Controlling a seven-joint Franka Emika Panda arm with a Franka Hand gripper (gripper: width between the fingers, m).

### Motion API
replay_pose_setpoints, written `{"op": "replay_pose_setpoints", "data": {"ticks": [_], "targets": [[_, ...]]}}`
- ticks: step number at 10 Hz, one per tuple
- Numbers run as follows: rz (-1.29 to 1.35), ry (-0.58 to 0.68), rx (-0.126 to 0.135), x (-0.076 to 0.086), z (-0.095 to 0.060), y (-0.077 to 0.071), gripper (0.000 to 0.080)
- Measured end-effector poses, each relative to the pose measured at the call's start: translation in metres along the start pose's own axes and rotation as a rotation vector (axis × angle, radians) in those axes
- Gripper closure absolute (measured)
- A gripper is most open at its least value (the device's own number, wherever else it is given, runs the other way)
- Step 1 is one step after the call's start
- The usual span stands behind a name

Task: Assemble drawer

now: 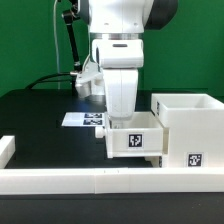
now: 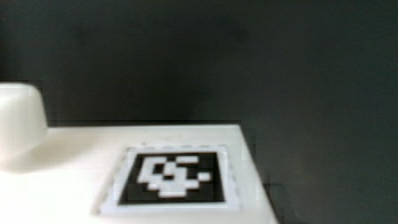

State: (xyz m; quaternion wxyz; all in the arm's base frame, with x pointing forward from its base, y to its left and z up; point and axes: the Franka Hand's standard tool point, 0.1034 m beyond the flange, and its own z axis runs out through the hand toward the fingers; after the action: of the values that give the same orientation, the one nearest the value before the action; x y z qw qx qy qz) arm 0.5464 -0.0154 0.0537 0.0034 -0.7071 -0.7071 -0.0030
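A small white drawer tray (image 1: pixel 134 138) with a square tag on its front stands at the table's middle, just behind the front rail. My gripper (image 1: pixel 122 118) comes straight down onto the tray's back wall; its fingertips are hidden by the tray. The large white housing (image 1: pixel 186 128), tagged on its side, stands touching or nearly touching the tray on the exterior view's right. The wrist view shows a white tagged panel (image 2: pixel 173 175) very close, a rounded white part (image 2: pixel 18 122) beside it, and no fingers. I see no second tray.
The marker board (image 1: pixel 84 118) lies flat on the black table behind the tray. A low white rail (image 1: pixel 90 180) edges the table's front, with a raised end (image 1: pixel 6 148) at the exterior view's left. A black cable hangs behind the arm.
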Motion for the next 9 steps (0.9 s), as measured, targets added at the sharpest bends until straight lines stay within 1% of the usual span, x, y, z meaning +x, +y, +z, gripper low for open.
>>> {"op": "replay_pose_setpoints", "data": {"ticks": [5, 9], "targets": [[0.006, -0.002, -0.008, 0.0026, -0.0052, 0.0023, 0.0754], [0.006, -0.001, -0.004, 0.0025, -0.0033, 0.0009, 0.0754]]}}
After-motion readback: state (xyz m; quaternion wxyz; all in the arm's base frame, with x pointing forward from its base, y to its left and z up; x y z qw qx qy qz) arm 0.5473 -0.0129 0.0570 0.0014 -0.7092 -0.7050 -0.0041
